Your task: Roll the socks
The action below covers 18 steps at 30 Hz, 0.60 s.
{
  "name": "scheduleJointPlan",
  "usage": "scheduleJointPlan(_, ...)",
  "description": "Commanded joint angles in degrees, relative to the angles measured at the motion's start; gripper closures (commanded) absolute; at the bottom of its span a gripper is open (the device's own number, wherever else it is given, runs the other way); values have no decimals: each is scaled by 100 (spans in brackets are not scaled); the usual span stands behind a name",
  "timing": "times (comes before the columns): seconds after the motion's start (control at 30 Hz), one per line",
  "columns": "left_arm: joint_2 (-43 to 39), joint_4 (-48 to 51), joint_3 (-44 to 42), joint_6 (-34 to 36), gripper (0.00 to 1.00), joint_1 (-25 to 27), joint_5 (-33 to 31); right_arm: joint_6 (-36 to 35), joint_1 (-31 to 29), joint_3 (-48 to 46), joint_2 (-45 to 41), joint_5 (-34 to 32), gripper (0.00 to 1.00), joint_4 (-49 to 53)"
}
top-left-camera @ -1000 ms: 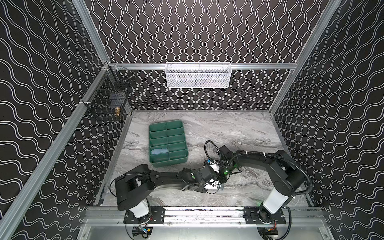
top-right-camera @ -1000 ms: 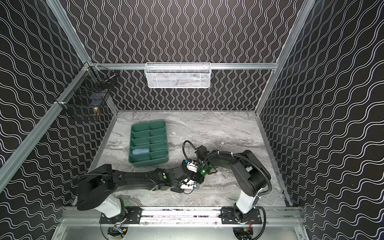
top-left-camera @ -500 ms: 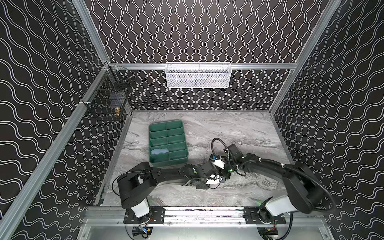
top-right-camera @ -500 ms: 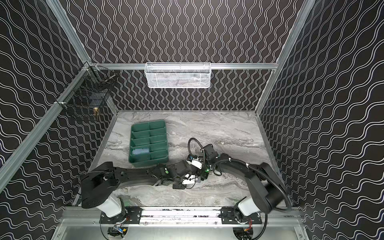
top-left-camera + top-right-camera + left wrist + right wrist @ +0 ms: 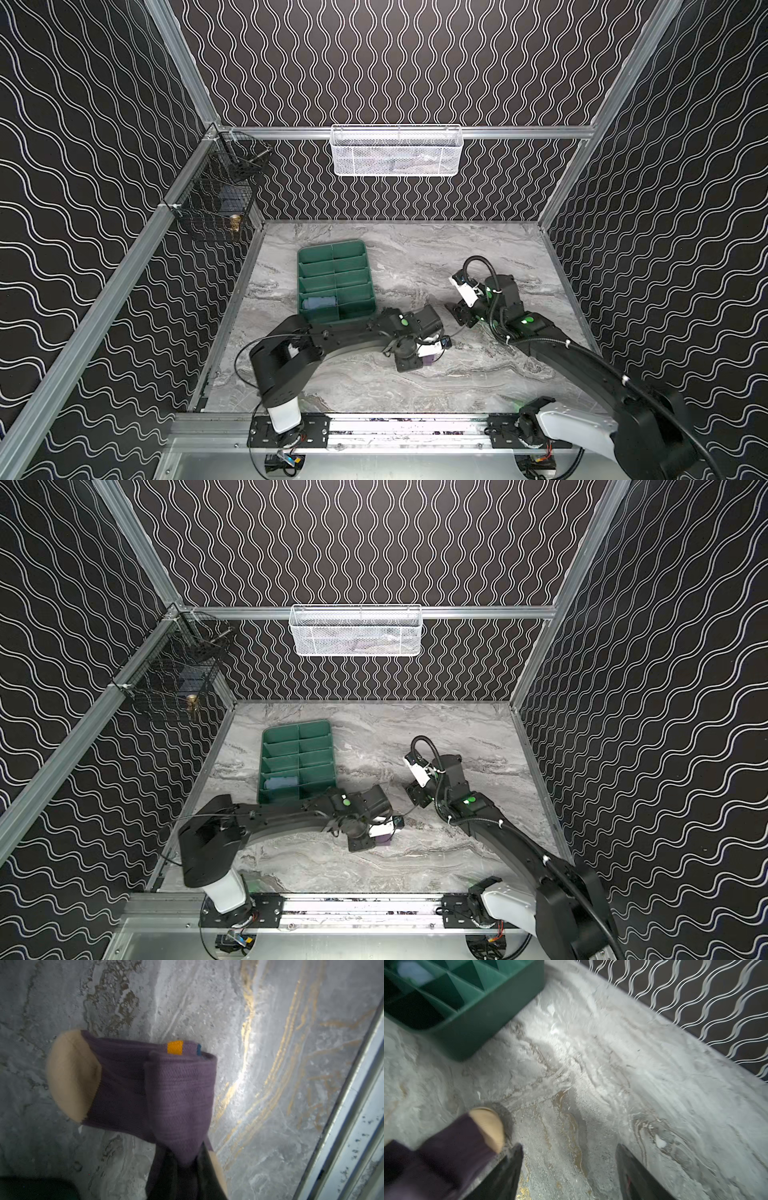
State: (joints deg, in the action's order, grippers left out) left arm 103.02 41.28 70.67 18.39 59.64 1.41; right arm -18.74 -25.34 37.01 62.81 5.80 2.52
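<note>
A purple sock [image 5: 178,1093] with a tan toe and an orange and navy stripe lies partly rolled on the marble table. My left gripper [image 5: 187,1160] is shut on one end of its roll. In both top views only a sliver of this sock [image 5: 429,360] [image 5: 384,840] shows under the left gripper [image 5: 417,360] [image 5: 368,842]. My right gripper [image 5: 569,1167] [image 5: 457,313] [image 5: 415,796] is open and empty. It stands right of the sock and farther back, with the sock's tan end [image 5: 488,1124] beside one finger. A light blue sock [image 5: 320,302] [image 5: 282,782] lies rolled in a compartment of the green tray.
The green divided tray [image 5: 300,286] [image 5: 263,766] [image 5: 483,1028] stands just behind and left of the left gripper. A white mesh basket [image 5: 397,149] hangs on the back wall and a black wire basket [image 5: 216,199] on the left wall. A metal rail [image 5: 353,1126] runs along the table's front edge.
My right gripper has opened, let go of the purple sock and drawn back to the right. The left gripper still holds the sock and has risen slightly.
</note>
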Motion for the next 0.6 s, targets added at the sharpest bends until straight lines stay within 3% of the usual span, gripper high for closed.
scheduleJointPlan(0.0, 384, 586, 402, 141, 100, -247, 708, 332, -5, -195, -491, -62, 27, -484)
scheduleJointPlan(0.23, 802, 861, 913, 266, 100, -538, 1164, 106, -6, -148, -1324, -232, 28, 150)
scheduleJointPlan(0.4, 815, 1005, 919, 209, 100, -719, 1180, -905, -51, -150, -1874, 674, 33, 837)
scheduleJointPlan(0.5, 658, 925, 832, 162, 100, -806, 1099, -1621, -559, -193, -2156, 676, 35, 1352)
scheduleJointPlan(0.57, 525, 832, 776, 117, 100, -853, 1016, -2011, -1117, -266, -2374, 302, 34, 1593)
